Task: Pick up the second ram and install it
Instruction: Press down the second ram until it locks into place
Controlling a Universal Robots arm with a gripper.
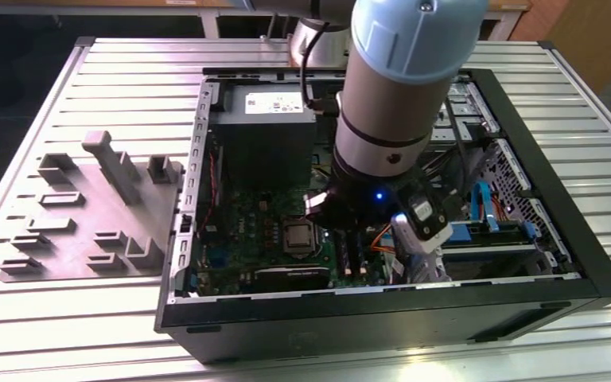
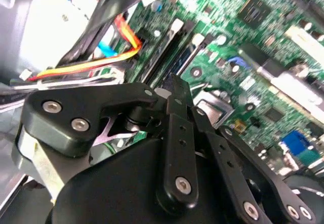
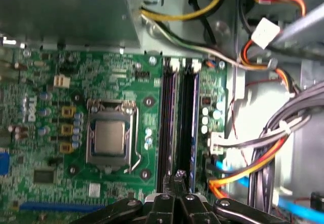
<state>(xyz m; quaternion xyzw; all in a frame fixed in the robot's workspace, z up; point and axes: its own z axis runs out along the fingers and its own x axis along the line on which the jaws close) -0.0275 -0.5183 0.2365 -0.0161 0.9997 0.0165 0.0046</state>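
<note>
My gripper (image 3: 177, 179) hangs low inside the one open black metal computer case (image 1: 391, 318), which lies on its side on the silver slatted table (image 1: 125, 72). My two black fingers are drawn together with no gap showing between their tips in either wrist view (whether they nip anything thin, I cannot tell).

Beneath them lies the green motherboard (image 3: 126, 72) with one square silver processor (image 3: 109, 138) in its latched frame. Beside that I count two long black memory sockets (image 3: 167, 127) running side by side. The one farther from the processor carries a bluish strip along its length, which I take for the second ram (image 3: 193, 133), the thin blue-green memory stick, standing on edge in its socket. My fingertips sit over that pair of sockets, just above them.

In the exterior view, one grey plastic fixture plate (image 1: 83, 215) with several raised blocks lies on the table toward the exterior view's left, well apart from me.
</note>
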